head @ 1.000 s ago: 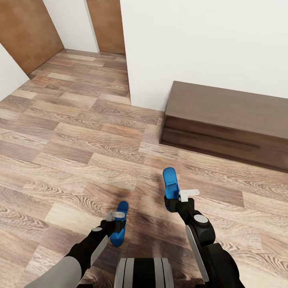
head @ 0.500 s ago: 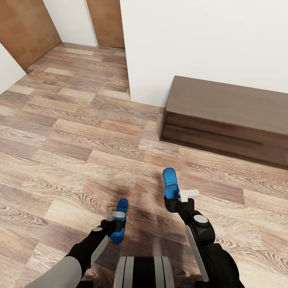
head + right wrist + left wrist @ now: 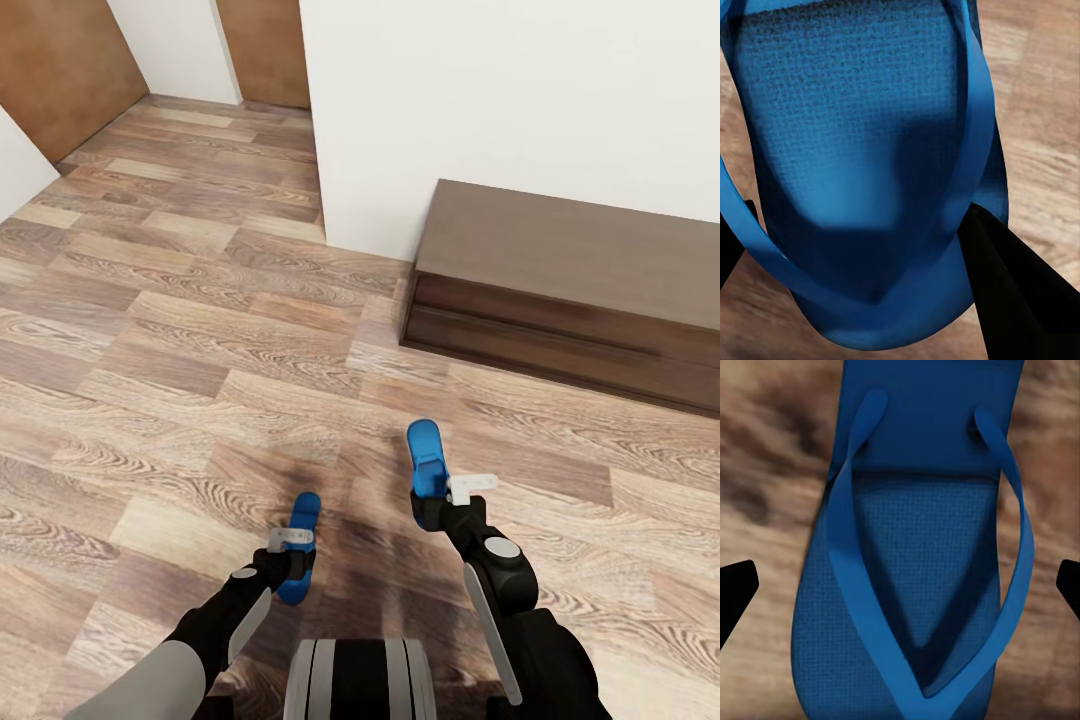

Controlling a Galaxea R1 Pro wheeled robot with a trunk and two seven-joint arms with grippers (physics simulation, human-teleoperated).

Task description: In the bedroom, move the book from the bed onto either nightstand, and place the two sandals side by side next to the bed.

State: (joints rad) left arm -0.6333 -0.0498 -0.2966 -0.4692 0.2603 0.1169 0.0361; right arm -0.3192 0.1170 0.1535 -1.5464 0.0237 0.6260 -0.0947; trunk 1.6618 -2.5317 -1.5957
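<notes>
Downward head view; close wrist views.

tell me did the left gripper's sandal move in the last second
No. The left sandal lies at about the same spot on the floor; the right sandal keeps its place.

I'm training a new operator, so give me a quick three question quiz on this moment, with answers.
1. True or false: each gripper carries a bright blue flat sandal.
2. What stands against the white wall ahead on the robot's right? A) bed B) long low dark-brown wooden bench C) window
3. What surface lies under the arms?

Key
1. False: left gripper is open above the left sandal on the floor, right gripper holds the right sandal.
2. B, the bench.
3. Light wood-plank floor.
</notes>
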